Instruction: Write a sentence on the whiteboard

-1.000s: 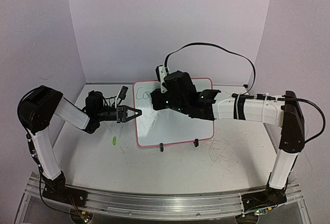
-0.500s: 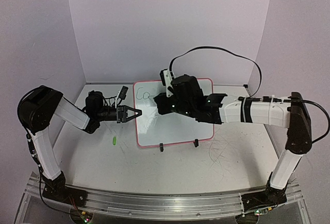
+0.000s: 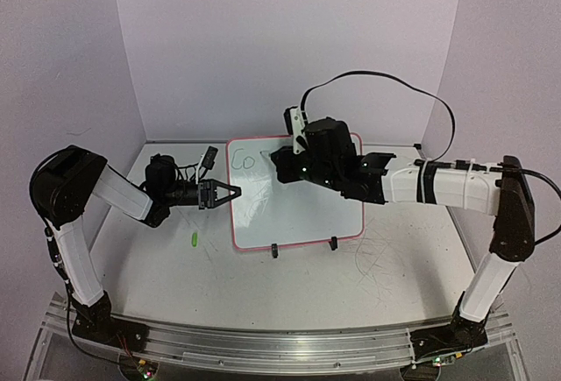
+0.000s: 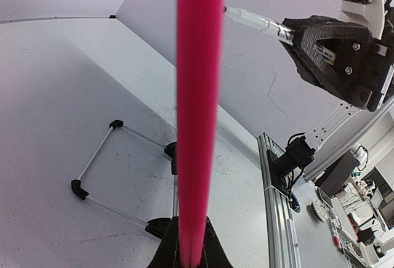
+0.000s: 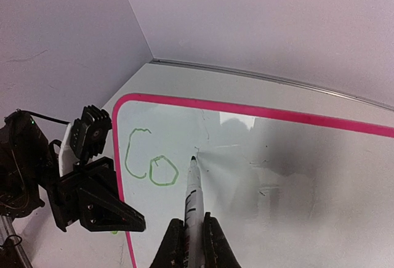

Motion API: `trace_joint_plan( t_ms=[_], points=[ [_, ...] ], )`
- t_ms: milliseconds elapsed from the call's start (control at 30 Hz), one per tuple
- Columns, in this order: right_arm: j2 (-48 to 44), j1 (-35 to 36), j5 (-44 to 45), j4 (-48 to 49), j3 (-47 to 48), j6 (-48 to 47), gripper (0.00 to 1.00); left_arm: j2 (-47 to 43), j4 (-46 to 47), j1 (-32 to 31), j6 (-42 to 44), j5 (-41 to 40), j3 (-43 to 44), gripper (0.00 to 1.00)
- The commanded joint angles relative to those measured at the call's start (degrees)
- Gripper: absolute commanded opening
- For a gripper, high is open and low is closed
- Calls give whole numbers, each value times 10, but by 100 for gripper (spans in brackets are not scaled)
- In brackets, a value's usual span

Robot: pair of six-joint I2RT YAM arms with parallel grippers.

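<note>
Whiteboard (image 3: 298, 215) first: the small glossy white board with the thin pink-red rim sits on the scratched white table (image 3: 175, 276) between your two arms, its two black clip feet at the near edge. Start from the tool. Your right gripper (image 5: 188, 243) has its black fingers clamped on a slim white marker pen (image 5: 192, 194), which points away from the wrist. In the right wrist view the nib is at the board surface, though you cannot tell whether it touches or hangs just off it. Just to the left of the nib lies the sentence (image 5: 151, 163), so far only two thin green letters, "Co", in the board's upper left corner. The bare white surface you need lies the other way, to the right along the board's long axis and towards your right arm's own base. The next stroke probably draws the pen back towards that arm. Beyond the letters, your left gripper (image 3: 223, 194) meets the left rim, and its wrist view shows the fingers closed on the pink edge, bracing the whiteboard.
</note>
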Motion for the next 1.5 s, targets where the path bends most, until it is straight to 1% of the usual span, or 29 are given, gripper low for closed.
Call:
trace_joint_plan(
  t_ms=[0, 500, 1033, 1467],
  points=[
    [10, 3, -7, 21, 29, -6, 0, -5, -6, 3, -9, 1, -3, 0],
    [20, 4, -13, 11, 29, 1, 0, -1, -6, 3, -10, 5, 1, 0],
    [25, 4, 15, -5, 32, 6, 0, -2, -6, 3, -10, 5, 2, 0],
    [16, 14, 12, -11, 10, 17, 0, -3, -6, 3, -10, 5, 1, 0]
  ],
)
